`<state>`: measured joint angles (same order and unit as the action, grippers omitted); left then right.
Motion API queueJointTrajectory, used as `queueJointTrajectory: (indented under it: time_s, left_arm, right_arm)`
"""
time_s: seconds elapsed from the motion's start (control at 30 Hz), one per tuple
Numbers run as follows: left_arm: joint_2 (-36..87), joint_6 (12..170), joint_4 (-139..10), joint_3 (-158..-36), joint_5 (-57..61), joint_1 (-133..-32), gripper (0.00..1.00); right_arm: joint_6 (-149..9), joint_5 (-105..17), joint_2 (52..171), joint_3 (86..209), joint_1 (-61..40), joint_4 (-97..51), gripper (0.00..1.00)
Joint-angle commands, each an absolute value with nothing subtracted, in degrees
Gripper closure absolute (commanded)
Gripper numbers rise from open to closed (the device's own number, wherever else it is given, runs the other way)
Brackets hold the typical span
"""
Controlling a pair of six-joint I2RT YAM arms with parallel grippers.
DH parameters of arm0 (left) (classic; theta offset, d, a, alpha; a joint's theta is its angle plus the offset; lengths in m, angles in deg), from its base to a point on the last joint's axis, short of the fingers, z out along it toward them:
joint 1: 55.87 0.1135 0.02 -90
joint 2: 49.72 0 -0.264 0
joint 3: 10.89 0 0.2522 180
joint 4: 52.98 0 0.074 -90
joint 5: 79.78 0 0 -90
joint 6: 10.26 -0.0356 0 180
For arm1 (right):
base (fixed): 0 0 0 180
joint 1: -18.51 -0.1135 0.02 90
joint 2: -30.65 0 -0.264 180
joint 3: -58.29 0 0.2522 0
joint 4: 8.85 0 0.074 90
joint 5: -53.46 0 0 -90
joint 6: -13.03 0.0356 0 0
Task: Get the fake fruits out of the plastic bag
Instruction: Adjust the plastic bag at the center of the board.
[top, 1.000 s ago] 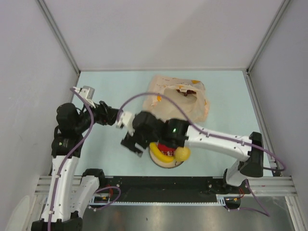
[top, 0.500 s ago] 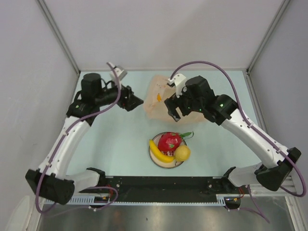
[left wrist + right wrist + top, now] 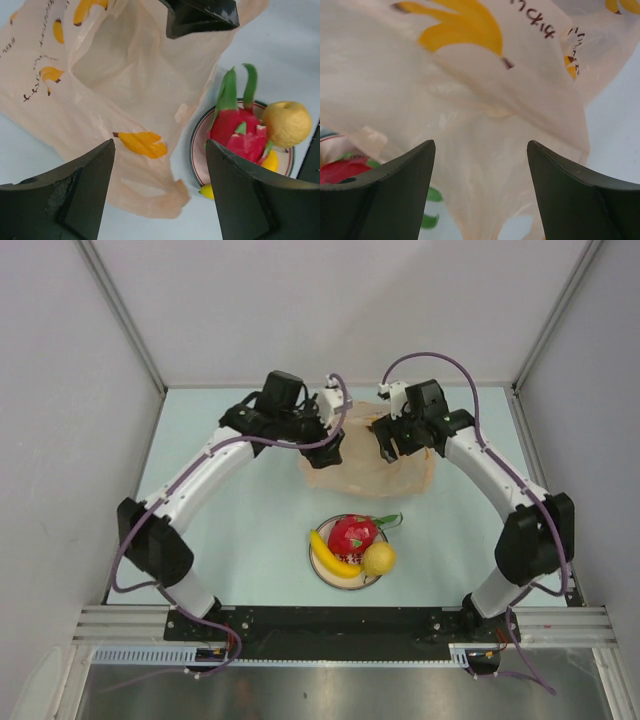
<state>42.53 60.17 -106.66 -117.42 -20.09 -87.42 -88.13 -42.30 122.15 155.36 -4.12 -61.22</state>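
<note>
The plastic bag (image 3: 365,475) is lying crumpled toward the far side of the pale green table (image 3: 220,540), with grey walls (image 3: 60,390) closing in on three sides. The left gripper (image 3: 160,144) and the right gripper (image 3: 481,143) are hanging over it with their fingers spread, gripping nothing. The right one may be brushing the film. The dragon fruit (image 3: 352,535), banana (image 3: 332,558) and lemon (image 3: 379,558) are sitting on the plate (image 3: 345,583), just in front of the bag.

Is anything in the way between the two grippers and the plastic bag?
Nothing visible: the left gripper and right gripper are open directly over the plastic bag, with no other object between.
</note>
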Motion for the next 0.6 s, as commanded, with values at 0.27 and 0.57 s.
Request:
queueJointTrajectory:
  time_s: [0.27, 0.57]
  left_arm:
    - [56.1, 59.7, -113.7, -131.8, 0.8, -92.2, 1.0]
    - [53.6, 62.6, -109.5, -145.4, -14.4, -92.2, 1.0]
  right_arm:
    - [-86.1, -39.6, 137.6, 162.2, 0.0, -49.5, 0.26]
    - [-89.5, -31.9, 139.0, 166.4, 5.1, -44.8, 0.26]
